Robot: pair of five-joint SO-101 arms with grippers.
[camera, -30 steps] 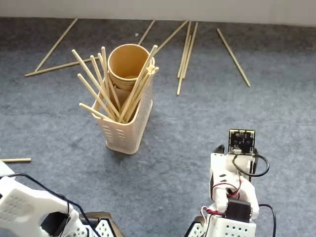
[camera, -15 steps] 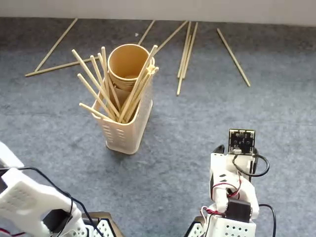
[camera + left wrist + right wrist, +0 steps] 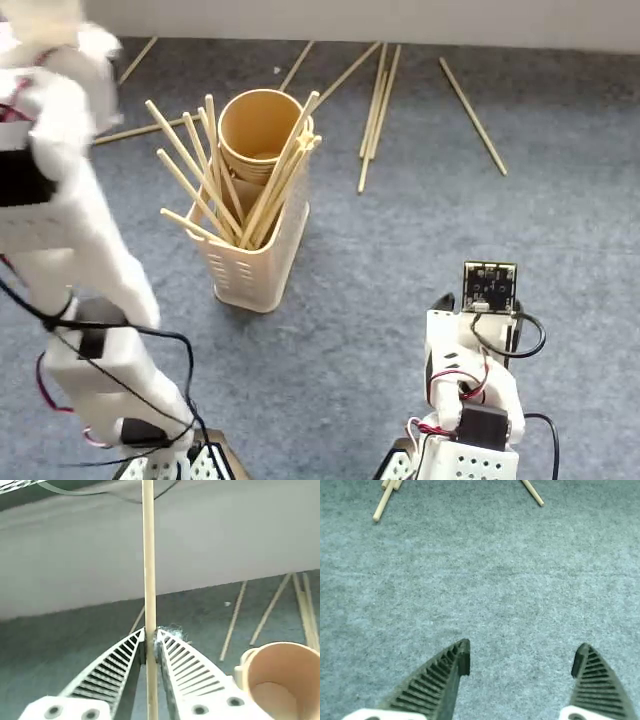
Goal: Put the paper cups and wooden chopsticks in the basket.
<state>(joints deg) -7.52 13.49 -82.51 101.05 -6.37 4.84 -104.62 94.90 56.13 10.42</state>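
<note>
Basket [image 3: 255, 265]: upright on the tabletop [image 3: 400, 250], holding the stacked cups [image 3: 260, 125] and a sheaf of chopsticks [image 3: 190, 165] that lean out around them.

Progress, cups: judged done; no cup lies outside the basket.

Progress, chopsticks: judged well along but not finished. Several loose sticks [image 3: 372, 115] lie flat on the tabletop, well beyond both sets of fingers, on the far side of the basket.

Left fingers [image 3: 110, 670]: closed tight on one held stick [image 3: 148, 570], pinched between the tips. The stick stands upright, running past the fingers both above and below the pinch. The cups' rim [image 3: 280, 680] lies near these fingers, off to one side and lower. The next step is judged to be carrying this stick over the basket mouth and dropping it in.

Right fingers [image 3: 440, 680]: wide apart, holding and touching nothing, over bare tabletop. Stick ends [image 3: 385, 497] lie well ahead of the tips.
</note>
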